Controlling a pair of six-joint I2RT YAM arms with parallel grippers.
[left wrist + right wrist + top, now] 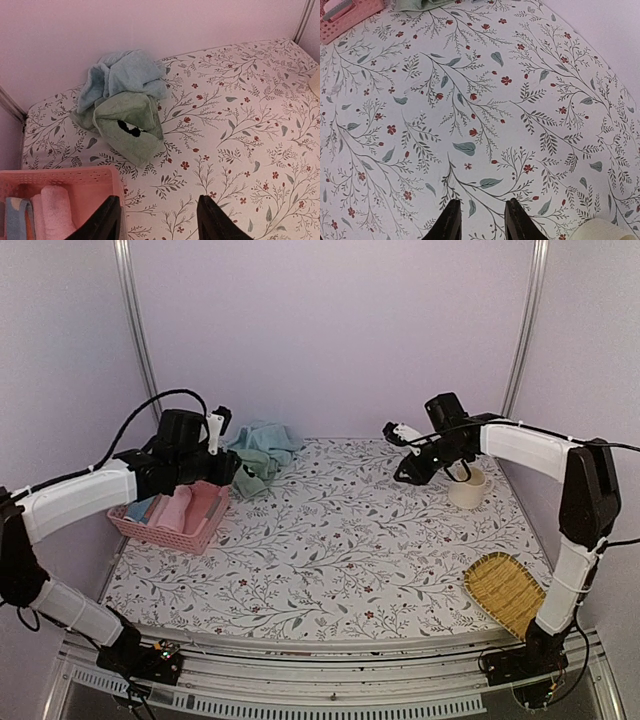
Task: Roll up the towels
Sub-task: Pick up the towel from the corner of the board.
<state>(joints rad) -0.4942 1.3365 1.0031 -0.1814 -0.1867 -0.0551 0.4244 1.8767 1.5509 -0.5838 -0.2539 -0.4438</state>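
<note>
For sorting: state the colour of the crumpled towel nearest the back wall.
That towel is light blue; the left wrist view shows it best.

You have a table covered in a pale cloth printed with leafy sprigs and small red flowers. Ahead of the left gripper's jaws, a little to their left, the light blue towel lies crumpled by the back wall. It touches and partly covers the sage green towel, which is bunched nearer the jaws. The pink basket sits just beside the left-hand jaw. The right gripper's jaws hang over patterned cloth. The cream mug stands just to their right, and the woven tray lies well behind them at the near right corner.
</note>
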